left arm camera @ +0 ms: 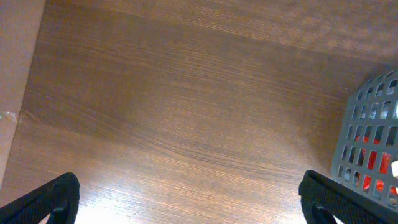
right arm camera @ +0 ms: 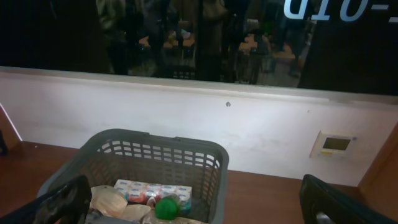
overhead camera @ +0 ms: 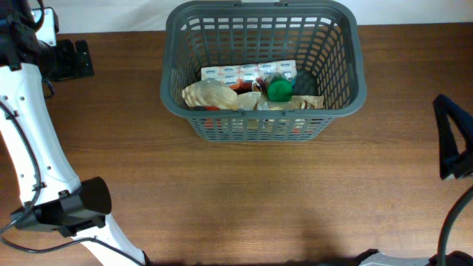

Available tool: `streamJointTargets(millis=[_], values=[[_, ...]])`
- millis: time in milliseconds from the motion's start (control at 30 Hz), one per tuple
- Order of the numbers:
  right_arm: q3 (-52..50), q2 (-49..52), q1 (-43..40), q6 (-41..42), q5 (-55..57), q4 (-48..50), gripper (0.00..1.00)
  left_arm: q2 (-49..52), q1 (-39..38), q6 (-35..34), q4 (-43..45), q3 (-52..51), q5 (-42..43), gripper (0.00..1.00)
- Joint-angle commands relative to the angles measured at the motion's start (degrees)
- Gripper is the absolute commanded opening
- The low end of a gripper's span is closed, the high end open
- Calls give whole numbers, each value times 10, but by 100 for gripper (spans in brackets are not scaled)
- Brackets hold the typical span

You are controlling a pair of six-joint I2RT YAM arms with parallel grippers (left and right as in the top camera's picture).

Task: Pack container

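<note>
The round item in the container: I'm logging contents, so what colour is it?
The round item is bright green; the overhead view shows it best.

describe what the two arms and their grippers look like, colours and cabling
The left arm has glossy white tube links, black motor joints and thin black cables alongside. The left gripper and right gripper have matte black, blunt, rounded fingers. No markings visible.

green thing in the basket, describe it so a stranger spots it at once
Find the big grey basket at the far edge of the table. Inside, right of centre, lies a small round item beside the white boxes. It is the only green thing there.
</note>
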Motion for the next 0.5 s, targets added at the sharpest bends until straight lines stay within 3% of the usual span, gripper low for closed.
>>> streamJointTargets(millis=[0,333,467], values=[[-1,-23,-3,5,-3,-4,99,-4,2,-5,1,-3,6,99],[-17,-73,-19,5,133,-4,99,-4,2,-5,1,-3,6,99],[-156,-146,-68,25,123,-2,99,-4,2,-5,1,-3,6,99]])
